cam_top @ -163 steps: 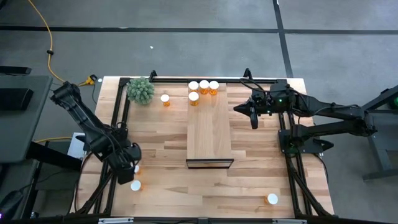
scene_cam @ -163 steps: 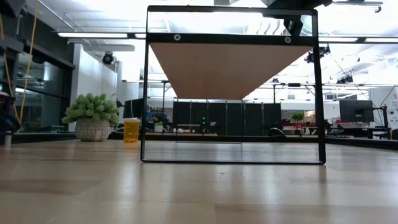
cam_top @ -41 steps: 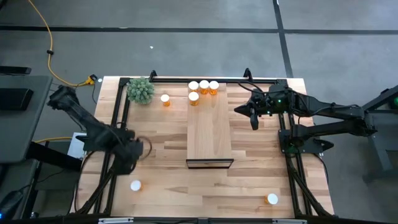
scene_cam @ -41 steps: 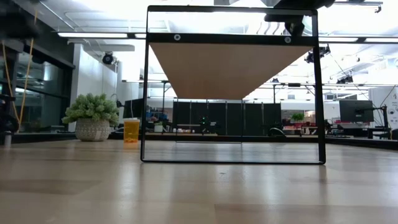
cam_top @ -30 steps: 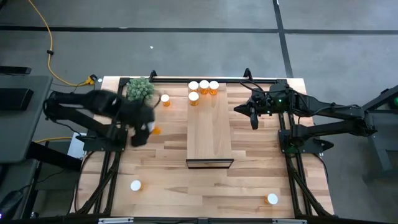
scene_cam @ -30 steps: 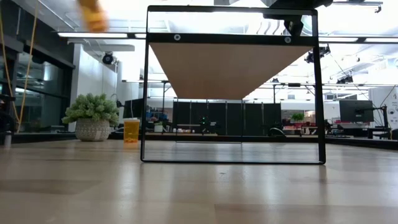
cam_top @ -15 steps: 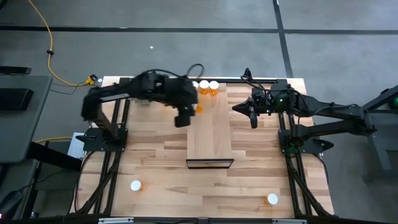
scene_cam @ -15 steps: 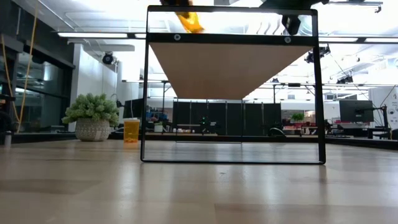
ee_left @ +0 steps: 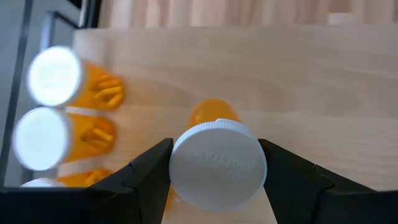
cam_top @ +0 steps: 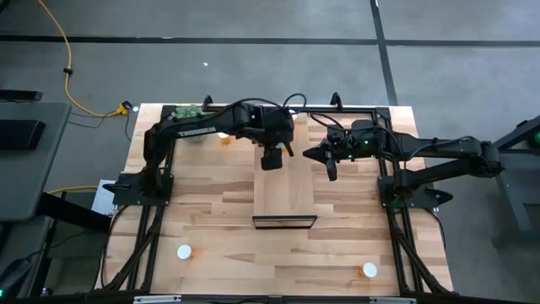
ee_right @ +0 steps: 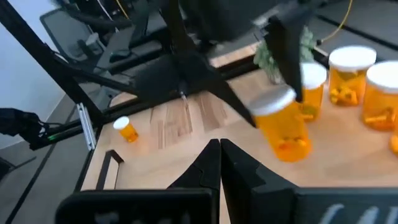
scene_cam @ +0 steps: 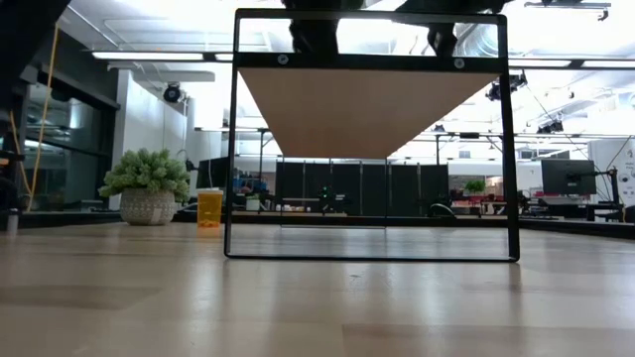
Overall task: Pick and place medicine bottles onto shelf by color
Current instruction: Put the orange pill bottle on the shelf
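My left gripper (cam_top: 272, 160) is over the far half of the pale wooden shelf (cam_top: 285, 196), shut on an orange medicine bottle with a white cap (ee_left: 217, 165); the bottle also shows in the right wrist view (ee_right: 281, 127). Other bottles stand at the shelf's far end (ee_left: 59, 78) (ee_right: 351, 71). My right gripper (cam_top: 329, 163) is shut and empty, just right of the shelf, and points toward it. More bottles stand on the table at the far left (cam_top: 224, 139), near left (cam_top: 183, 252) and near right (cam_top: 369, 270). My left gripper pinches the bottle at its white cap (ee_left: 186, 163) between the two fingers, one on each side. The fingers come from above, pointing down. The bottle hangs below them, slightly tilted, over the shelf top; I cannot tell whether its bottom touches the board.
A green plant (cam_top: 189, 111) stands at the table's far left corner, partly hidden by my left arm. The shelf's near half (cam_top: 285, 207) is bare. In the low view the shelf's dark frame (scene_cam: 234, 139) stands ahead, with a bottle (scene_cam: 209, 207) beside the plant (scene_cam: 146, 186).
My left gripper has swung from the table's left side toward the far edge and then right, carrying the bottle lifted clear, and now is over the shelf's far half. My right gripper has shifted a little toward the shelf.
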Controlling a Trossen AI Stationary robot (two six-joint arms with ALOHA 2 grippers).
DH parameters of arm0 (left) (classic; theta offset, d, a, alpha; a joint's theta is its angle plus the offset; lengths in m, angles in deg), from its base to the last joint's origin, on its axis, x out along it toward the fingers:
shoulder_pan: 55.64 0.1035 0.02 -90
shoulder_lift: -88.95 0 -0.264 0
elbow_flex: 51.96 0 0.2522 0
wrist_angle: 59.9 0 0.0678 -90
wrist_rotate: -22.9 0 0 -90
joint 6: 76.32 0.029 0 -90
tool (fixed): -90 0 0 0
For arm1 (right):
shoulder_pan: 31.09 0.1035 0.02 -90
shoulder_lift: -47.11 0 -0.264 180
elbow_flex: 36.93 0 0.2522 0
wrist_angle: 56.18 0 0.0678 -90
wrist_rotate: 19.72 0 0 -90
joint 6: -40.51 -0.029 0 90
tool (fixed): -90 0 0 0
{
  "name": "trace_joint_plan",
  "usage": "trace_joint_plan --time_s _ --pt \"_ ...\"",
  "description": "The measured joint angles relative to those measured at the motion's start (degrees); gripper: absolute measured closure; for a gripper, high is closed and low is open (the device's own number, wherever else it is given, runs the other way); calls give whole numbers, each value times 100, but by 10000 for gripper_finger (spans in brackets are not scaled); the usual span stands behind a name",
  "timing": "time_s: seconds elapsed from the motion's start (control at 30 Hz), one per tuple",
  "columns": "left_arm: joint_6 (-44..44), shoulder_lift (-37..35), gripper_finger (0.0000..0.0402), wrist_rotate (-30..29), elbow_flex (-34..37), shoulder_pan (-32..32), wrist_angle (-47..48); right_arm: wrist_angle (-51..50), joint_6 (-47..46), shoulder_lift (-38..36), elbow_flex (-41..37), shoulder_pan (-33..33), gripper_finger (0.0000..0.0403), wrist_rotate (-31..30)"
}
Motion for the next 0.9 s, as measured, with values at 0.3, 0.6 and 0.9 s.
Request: trace_joint_plan --time_s 0.3,0.6,0.9 --pt "41 36 190 27 -36 433 61 153 42 -401 0 -7 403 -139" --pt "169 94 190 70 -33 406 63 133 42 -422 0 -4 403 -215" --pt "185 130 190 -30 -34 411 112 128 42 -422 0 -7 403 -216"
